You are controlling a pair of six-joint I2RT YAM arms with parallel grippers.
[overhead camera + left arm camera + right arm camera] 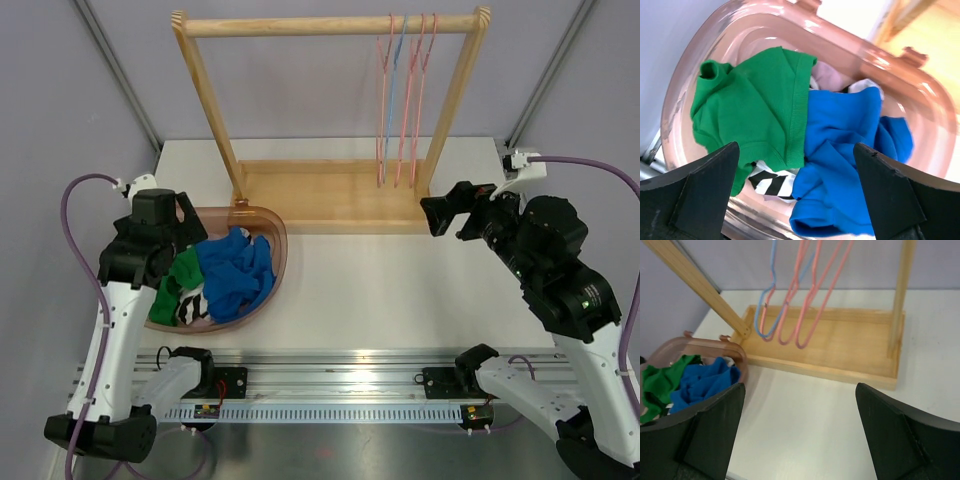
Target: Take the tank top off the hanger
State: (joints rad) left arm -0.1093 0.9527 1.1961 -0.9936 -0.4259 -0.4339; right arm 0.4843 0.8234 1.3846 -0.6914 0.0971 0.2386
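We see the green tank top (755, 110) lying crumpled in the pink translucent basket (920, 85), at the left of the left wrist view, its edge against a blue garment (845, 135) in the centre. A black-and-white striped cloth (771, 182) peeks out beneath both. The left gripper (795, 147) hangs above the pile with its jaws spread wide, holding nothing (both fingers frame the bottom corners of that view). In the right wrist view, the right gripper (800, 387) is likewise wide and empty over the white table (400, 290). Pink and blue hangers (400, 100) hang from the wooden rack (330, 195) in the upper right of the overhead frame.
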